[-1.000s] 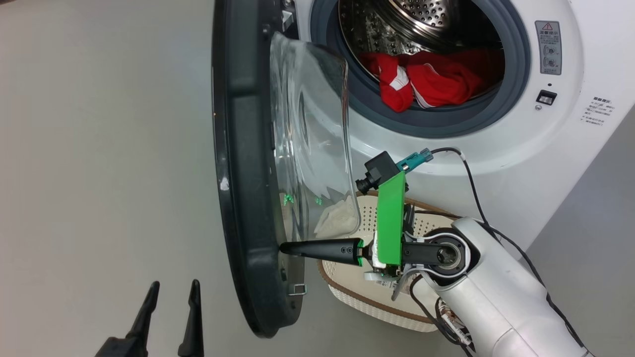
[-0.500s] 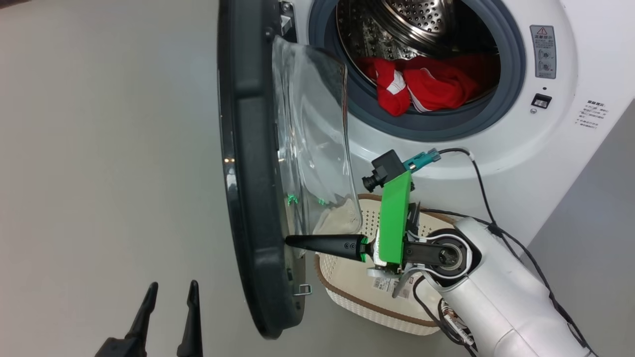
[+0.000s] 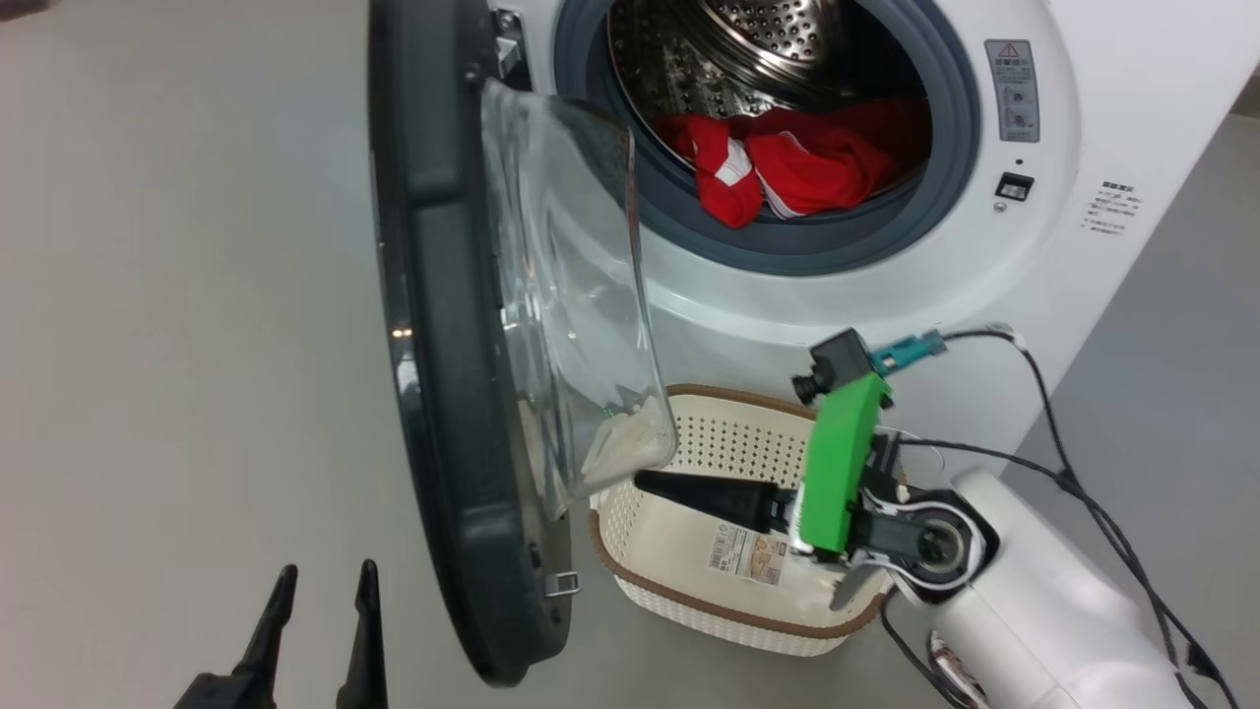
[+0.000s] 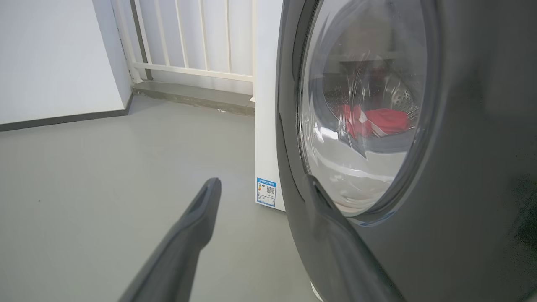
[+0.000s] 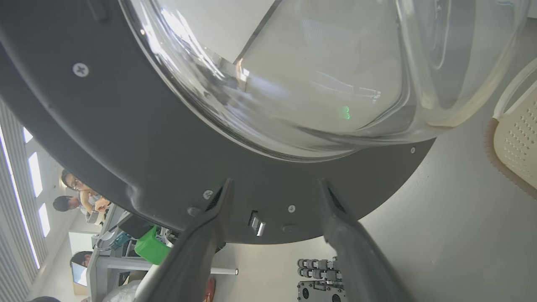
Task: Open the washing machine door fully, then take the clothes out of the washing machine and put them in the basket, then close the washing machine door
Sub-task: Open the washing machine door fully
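Head view: the washing machine (image 3: 1083, 118) stands at upper right with the washing machine door (image 3: 443, 325) swung out on its left side, edge-on to the camera. The inner face of the door and its bulging clear porthole (image 3: 566, 295) are turned toward the machine. The clothes (image 3: 778, 172), red with white trim, lie at the bottom of the steel drum (image 3: 748, 49), just behind the grey gasket (image 3: 925, 197). The basket (image 3: 709, 630) sits on the floor (image 3: 177, 295) in front of the machine, just beside the door's lower part. A paper label (image 3: 745, 551) lies inside it and no clothes are in it.

The right gripper (image 3: 645, 481) reaches across the basket toward the door, its tip just below the lower edge of the porthole. A green bracket (image 3: 837, 473) sits behind its fingers.

Right wrist view: the right gripper (image 5: 275, 184) has its fingers spread apart and nothing between them. They point at the dark inner rim of the door near a small metal latch (image 5: 256, 222). Contact with the door cannot be confirmed.

The left gripper (image 3: 328, 571) is at lower left in the head view, on the outer side of the door, fingers released and grasping nothing.

Left wrist view: the left gripper (image 4: 262, 182) is spread wide. One finger appears in front of the door's glossy black outer rim and the other over bare floor. The clothes show red through the glass. A small blue label (image 4: 266, 191) is fixed low on the machine's white side.
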`<state>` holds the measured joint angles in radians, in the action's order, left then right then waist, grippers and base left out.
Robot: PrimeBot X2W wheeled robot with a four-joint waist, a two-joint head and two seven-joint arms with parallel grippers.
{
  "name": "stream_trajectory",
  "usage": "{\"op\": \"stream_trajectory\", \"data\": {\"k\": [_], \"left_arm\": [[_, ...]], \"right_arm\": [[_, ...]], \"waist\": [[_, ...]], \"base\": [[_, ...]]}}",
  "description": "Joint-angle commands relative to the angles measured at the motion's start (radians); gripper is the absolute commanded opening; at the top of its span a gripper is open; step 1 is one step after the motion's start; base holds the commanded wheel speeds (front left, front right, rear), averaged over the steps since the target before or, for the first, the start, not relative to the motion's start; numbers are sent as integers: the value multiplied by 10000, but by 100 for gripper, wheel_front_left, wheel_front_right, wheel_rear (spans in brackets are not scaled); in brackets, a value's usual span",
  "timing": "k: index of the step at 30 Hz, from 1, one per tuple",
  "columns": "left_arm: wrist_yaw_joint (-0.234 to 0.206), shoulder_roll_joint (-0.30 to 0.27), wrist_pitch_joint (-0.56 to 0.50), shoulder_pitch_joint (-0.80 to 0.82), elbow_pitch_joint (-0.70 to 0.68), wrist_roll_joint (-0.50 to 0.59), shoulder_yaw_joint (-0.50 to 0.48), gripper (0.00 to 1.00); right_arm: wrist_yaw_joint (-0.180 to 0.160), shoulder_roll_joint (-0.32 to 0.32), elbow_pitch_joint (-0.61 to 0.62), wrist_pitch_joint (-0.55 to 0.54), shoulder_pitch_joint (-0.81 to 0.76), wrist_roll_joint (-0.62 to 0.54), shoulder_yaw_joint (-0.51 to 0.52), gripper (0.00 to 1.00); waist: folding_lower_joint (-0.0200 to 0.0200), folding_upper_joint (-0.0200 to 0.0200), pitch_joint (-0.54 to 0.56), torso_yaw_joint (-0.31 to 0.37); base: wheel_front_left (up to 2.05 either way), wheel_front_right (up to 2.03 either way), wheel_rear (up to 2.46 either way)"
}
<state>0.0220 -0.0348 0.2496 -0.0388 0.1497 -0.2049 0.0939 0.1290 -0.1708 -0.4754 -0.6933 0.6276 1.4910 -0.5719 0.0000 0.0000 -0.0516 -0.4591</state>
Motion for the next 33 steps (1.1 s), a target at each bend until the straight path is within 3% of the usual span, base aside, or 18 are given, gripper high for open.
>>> {"op": "stream_trajectory", "data": {"k": [1, 12, 18, 27, 33], "left_arm": [[55, -154, 122, 212, -164, 106, -368, 100], [86, -154, 122, 324, -73, 120, -525, 100], [84, -154, 122, 283, -45, 117, -598, 100], [92, -154, 122, 242, 20, 188, -619, 100], [92, -154, 122, 215, 65, 203, -673, 100]], "right_arm": [[17, -126, 199, 353, -266, -342, -176, 100], [17, -1269, -10, 2522, -935, -1432, -876, 100], [17, -1873, -137, 3935, -1051, -2333, -1735, 100], [17, -2278, -794, 6088, -1036, -3091, -2992, 100], [17, -2371, -1134, 8082, -991, -3396, -3435, 100]], "waist": [[0, 0, -32, 133], [0, 0, -46, 409], [0, 0, 4, 506], [0, 0, 117, 592], [0, 0, 154, 644]], "base": [[0, 0, 0], [0, 0, 0], [0, 0, 0], [0, 0, 0], [0, 0, 0]]}}
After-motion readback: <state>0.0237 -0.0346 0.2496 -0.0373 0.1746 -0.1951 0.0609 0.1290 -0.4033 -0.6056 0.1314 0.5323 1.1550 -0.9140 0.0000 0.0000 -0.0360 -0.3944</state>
